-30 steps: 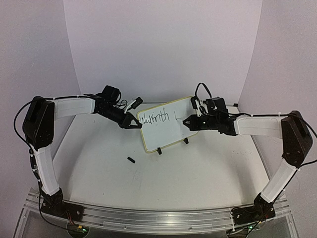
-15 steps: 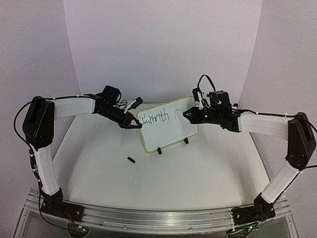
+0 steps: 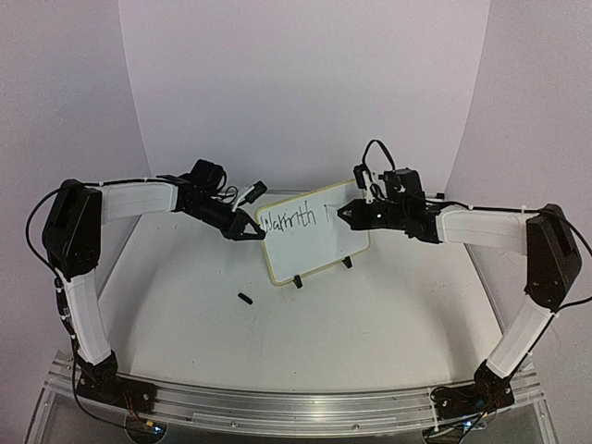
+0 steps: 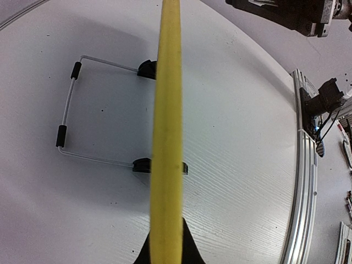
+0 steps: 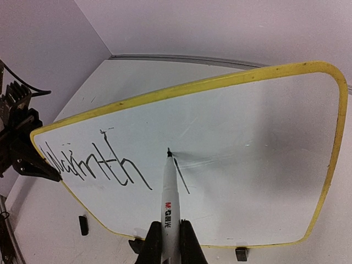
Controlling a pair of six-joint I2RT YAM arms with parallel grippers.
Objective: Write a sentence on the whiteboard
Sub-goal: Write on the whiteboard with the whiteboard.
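Left gripper (image 3: 250, 230) pinching the whiteboard (image 3: 314, 248) steady, the right gripper (image 5: 168, 242), jaws clamped on the marker (image 5: 170, 192), wants light strokes.

The right gripper (image 5: 168, 237) pinched a white-barrelled marker pen (image 5: 170, 201) between black fingers. Its dark tip touched the rounded, yellow-rimmed whiteboard (image 5: 253, 159) at the top of a short slanted black stroke (image 5: 182, 177). Left of the stroke stood the handwritten black word (image 5: 96, 162) "Warmth". The left gripper (image 5: 27, 159) met the board's left edge.
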